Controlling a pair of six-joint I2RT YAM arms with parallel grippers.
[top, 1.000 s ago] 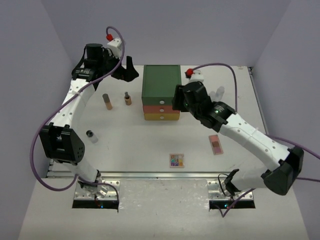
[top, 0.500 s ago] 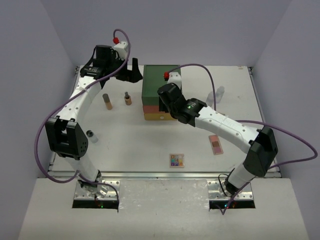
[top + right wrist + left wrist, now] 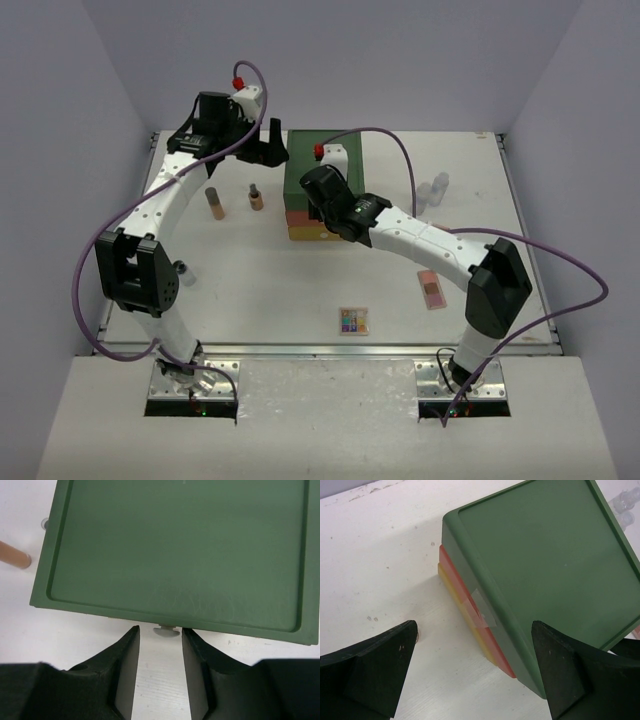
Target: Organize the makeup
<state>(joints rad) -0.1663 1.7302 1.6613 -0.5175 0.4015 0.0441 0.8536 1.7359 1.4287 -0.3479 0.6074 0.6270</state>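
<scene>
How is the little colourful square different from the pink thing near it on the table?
The eyeshadow palette is square with many coloured patches; the pink compact is longer and narrower, pink with a darker patch. The palette sits nearer the front edge of the table; the compact lies farther right and slightly tilted. Both lie flat on it, untouched.

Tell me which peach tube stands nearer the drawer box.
The shorter, dark-capped tube, standing between the taller grey-capped tube and the drawer box.
</scene>
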